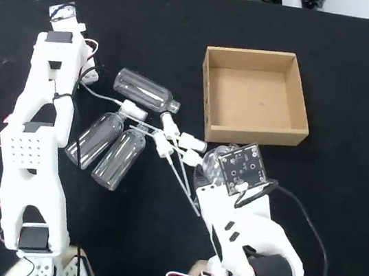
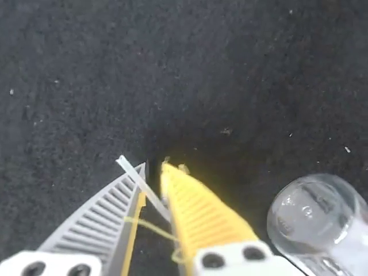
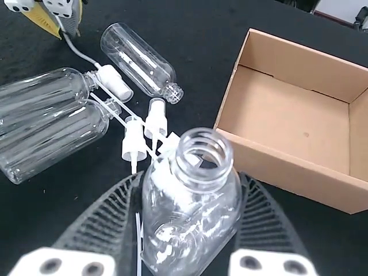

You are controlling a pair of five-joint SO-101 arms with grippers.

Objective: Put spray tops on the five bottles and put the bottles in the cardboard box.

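Right pincer (image 3: 190, 178): closed round a bare bottle (image 3: 190, 213), mouth up for a top.
Left pincer (image 2: 154, 171): pinched shut on the tube of a spray top (image 3: 112, 83).
Cardboard box (image 3: 287, 167): just past right pincer, open.

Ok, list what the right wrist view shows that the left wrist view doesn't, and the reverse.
Right wrist alone: the cardboard box, loose spray tops, two bottles lying side by side, and the right pincer shut on an open bottle. Left wrist alone: the left pincer close up, shut on a thin tube, and a bottle's round bottom end-on. Both: the black table, that pincer, its tube.
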